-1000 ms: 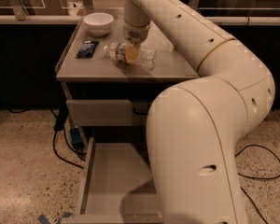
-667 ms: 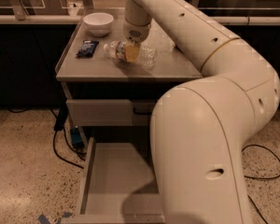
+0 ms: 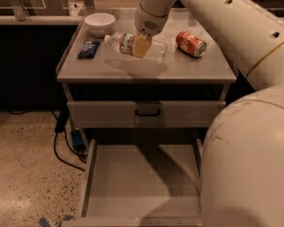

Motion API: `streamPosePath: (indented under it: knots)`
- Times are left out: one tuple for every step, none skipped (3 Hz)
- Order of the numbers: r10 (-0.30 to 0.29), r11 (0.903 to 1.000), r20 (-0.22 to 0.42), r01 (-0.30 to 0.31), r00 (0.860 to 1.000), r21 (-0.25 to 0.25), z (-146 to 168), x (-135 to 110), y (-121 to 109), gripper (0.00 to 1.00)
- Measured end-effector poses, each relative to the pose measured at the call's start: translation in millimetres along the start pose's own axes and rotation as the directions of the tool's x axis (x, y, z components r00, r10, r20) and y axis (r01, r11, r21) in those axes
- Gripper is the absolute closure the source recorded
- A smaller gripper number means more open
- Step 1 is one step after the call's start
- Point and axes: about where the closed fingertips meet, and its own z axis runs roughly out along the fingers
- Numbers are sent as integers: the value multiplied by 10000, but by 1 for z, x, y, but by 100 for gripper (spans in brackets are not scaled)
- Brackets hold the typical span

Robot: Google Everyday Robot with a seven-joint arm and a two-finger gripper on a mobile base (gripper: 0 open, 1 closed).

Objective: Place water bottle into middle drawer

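The water bottle (image 3: 128, 42) is clear, with a white cap pointing left and a red-green label. It lies level just above the cabinet top (image 3: 85, 70), and its shadow falls on the top beneath it. My gripper (image 3: 142, 46) reaches down from above and is shut on the bottle's middle, with a tan finger pad across it. The middle drawer (image 3: 142, 183) is pulled open at the bottom of the cabinet, directly below, with a bare grey floor.
A red soda can (image 3: 191, 43) lies right of the bottle. A white bowl (image 3: 99, 22) and a blue packet (image 3: 88, 48) sit at the left. A shut drawer front with a black handle (image 3: 147, 112) is above the open drawer. My arm's bulk (image 3: 255, 164) fills the right side. Cables (image 3: 66, 145) lie on the floor at the left.
The bottle has risen a little off the cabinet top in my gripper. The arm has shifted, and the red can now shows.
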Motion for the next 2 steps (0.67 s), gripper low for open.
streamPosePath:
  knots:
    - [-118, 9999, 539, 122, 9985, -78, -28, 12, 25, 100]
    - [546, 9985, 907, -548, 9944, 0, -58, 34, 62, 100]
